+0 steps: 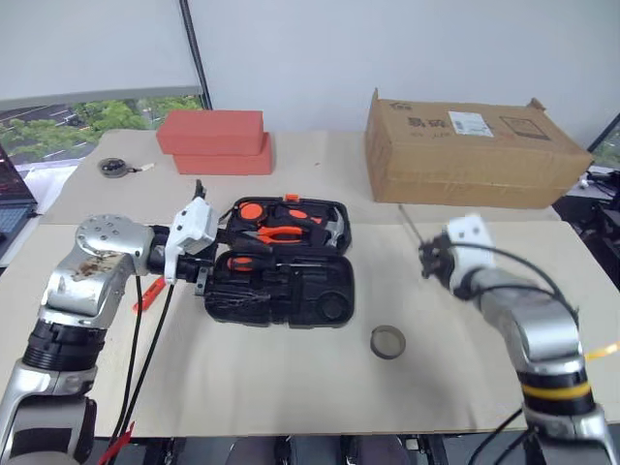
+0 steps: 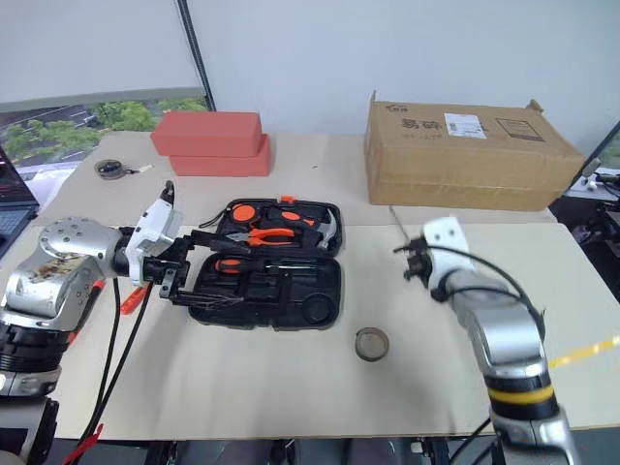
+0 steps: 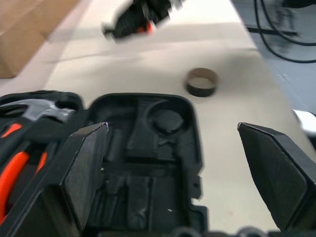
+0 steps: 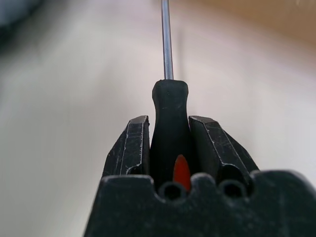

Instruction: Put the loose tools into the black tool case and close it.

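Open tool case (image 1: 334,291) holds pliers (image 1: 281,232), hammer (image 1: 334,228).

Black case (image 1: 281,281), orange-handled pliers (image 1: 281,233)

1. Even, bright daylight fills the head views; shadows on the counter (image 1: 291,378) are faint.
2. The left wrist view is motion-blurred.
3. Beyond the sharp fingers (image 4: 133,148), the right wrist background dissolves out of focus.
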Action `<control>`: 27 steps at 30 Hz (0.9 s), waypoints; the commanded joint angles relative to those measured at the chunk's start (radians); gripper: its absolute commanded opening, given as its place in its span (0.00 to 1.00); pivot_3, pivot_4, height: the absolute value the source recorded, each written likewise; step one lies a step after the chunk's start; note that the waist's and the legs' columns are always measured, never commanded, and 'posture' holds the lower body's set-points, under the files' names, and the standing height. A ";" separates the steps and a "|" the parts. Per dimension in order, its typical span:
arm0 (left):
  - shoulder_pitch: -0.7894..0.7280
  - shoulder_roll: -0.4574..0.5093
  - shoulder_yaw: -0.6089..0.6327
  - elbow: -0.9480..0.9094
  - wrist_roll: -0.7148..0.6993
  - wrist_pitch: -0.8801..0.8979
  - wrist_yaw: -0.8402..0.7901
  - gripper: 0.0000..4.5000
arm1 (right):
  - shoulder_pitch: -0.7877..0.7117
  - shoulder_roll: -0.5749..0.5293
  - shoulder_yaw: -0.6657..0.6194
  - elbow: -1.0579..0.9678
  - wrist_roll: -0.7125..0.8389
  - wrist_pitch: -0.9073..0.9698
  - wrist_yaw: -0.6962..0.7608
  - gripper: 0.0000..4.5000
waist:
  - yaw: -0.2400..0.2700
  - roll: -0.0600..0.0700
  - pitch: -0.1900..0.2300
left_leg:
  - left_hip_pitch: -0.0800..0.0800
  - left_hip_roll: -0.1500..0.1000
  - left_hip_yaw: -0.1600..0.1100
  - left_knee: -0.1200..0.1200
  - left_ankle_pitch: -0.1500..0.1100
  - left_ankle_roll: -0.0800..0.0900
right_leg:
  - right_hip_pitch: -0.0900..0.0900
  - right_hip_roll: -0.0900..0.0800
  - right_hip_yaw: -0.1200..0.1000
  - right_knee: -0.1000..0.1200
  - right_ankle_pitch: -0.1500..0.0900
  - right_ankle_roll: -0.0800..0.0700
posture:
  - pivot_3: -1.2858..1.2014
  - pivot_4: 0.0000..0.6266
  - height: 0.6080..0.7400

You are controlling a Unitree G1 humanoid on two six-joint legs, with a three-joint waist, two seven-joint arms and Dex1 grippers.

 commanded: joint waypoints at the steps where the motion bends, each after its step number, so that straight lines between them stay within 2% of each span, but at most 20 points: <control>1: 0.080 0.029 0.091 -0.045 -0.016 0.028 0.084 1.00 | -0.106 0.023 0.105 0.103 -0.025 -0.264 0.167 0.21 | -0.005 -0.001 0.001 | 0.001 0.000 0.000 -0.003 0.002 -0.003 | 0.000 0.001 0.001 0.000 0.000 -0.001 | 0.52 0.24 0.79; 6: 0.224 0.037 0.227 -0.130 -0.081 0.081 0.174 1.00 | -0.200 0.086 0.217 0.276 -0.033 -0.537 0.409 0.21 | -0.004 -0.003 0.002 | 0.002 0.001 0.000 -0.009 0.006 -0.010 | -0.002 0.003 0.001 0.002 -0.003 -0.004 | 0.52 0.24 0.79; 11: 0.411 0.054 0.400 -0.232 -0.134 0.131 0.229 1.00 | -0.281 0.132 0.340 0.504 -0.099 -0.830 0.626 0.21 | 0.000 -0.004 0.003 | 0.003 -0.001 0.002 -0.007 0.004 -0.006 | 0.000 0.000 0.003 -0.001 -0.003 -0.004 | 0.52 0.24 0.79; 15: 0.526 0.048 0.487 -0.295 -0.162 0.150 0.264 1.00 | -0.336 0.169 0.379 0.666 -0.154 -0.954 0.694 0.21 | 0.002 -0.004 0.003 | 0.003 -0.001 0.001 -0.006 0.003 -0.007 | 0.001 -0.001 0.003 0.000 -0.002 -0.003 | 0.52 0.24 0.79; 17: 0.560 0.038 0.514 -0.316 -0.175 0.153 0.285 1.00 | -0.357 0.181 0.383 0.726 -0.169 -0.991 0.726 0.21 | 0.007 -0.004 0.003 | 0.004 -0.001 0.001 -0.006 0.000 -0.016 | 0.000 -0.001 0.002 0.001 -0.003 -0.003 | 0.52 0.24 0.79; 22: 0.608 0.032 0.545 -0.346 -0.205 0.156 0.318 1.00 | -0.372 0.207 0.371 0.767 -0.159 -0.998 0.807 0.21 | 0.004 -0.004 0.003 | 0.005 0.000 0.000 -0.007 0.002 -0.020 | 0.001 -0.001 0.002 0.003 -0.002 -0.004 | 0.52 0.24 0.79; 24: 0.618 0.033 0.547 -0.349 -0.209 0.154 0.324 1.00 | -0.378 0.216 0.363 0.779 -0.171 -0.993 0.801 0.43 | 0.003 -0.004 0.003 | 0.006 0.001 0.000 -0.007 0.003 -0.021 | 0.001 -0.001 0.002 0.003 -0.002 -0.005 | 0.52 0.24 0.79; 27: 0.620 0.036 0.542 -0.346 -0.216 0.149 0.329 1.00 | -0.385 0.223 0.350 0.789 -0.176 -0.991 0.796 0.64 | 0.003 -0.004 0.003 | 0.006 0.002 0.000 -0.008 0.003 -0.022 | 0.000 -0.001 0.002 0.004 -0.002 -0.005 | 0.52 0.24 0.79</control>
